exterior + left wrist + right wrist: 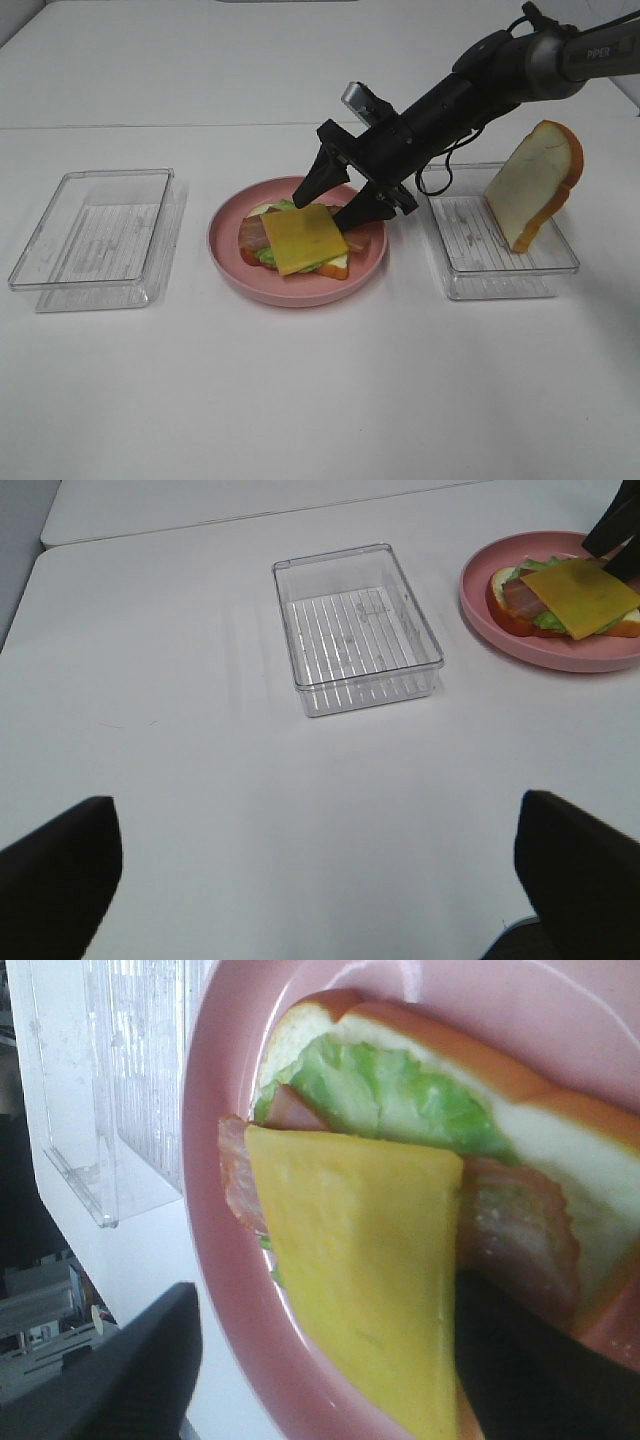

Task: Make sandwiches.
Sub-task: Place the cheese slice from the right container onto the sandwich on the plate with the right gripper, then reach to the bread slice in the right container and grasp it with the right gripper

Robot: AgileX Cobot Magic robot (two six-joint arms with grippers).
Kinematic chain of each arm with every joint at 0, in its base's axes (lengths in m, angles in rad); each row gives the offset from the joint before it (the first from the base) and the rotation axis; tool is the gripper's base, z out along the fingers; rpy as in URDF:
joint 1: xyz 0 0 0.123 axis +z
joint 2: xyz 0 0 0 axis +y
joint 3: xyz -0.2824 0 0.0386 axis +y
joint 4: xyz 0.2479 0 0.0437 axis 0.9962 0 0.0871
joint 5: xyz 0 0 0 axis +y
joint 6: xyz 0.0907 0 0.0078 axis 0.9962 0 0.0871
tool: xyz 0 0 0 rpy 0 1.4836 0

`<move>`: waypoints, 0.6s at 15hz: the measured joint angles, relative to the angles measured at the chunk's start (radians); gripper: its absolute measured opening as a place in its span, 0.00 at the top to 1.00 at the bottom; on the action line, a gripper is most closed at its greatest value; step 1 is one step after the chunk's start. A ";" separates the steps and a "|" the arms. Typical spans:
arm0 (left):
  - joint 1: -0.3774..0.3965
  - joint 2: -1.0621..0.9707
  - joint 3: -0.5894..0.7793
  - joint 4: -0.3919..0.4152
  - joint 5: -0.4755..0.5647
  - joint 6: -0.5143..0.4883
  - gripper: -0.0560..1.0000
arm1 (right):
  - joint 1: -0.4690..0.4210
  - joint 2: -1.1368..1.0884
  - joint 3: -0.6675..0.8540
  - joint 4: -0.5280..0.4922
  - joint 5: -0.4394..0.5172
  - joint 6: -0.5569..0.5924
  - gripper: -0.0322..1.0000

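Note:
The sandwich stack [300,240] lies on the round pink plate [300,292]: a white bread slice [560,1140], green lettuce [390,1095], reddish bacon [520,1230] and a yellow cheese slice [360,1260] on top. My right gripper [328,203] hovers open just above the far edge of the cheese, its fingers [130,1380] spread to either side and holding nothing. A second bread slice [535,185] leans upright in the right clear tray [500,270]. My left gripper [320,880] is open and empty over bare table, well back from the plate [560,650].
An empty clear tray [95,240] sits left of the plate, also seen in the left wrist view as a tray [357,630]. The right arm stretches from the upper right across the right tray's far left corner. White tabletop surrounds everything.

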 joint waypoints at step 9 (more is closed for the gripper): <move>0.000 0.000 0.000 0.000 0.000 0.000 0.01 | 0.001 -0.026 -0.492 -0.470 0.112 0.363 0.25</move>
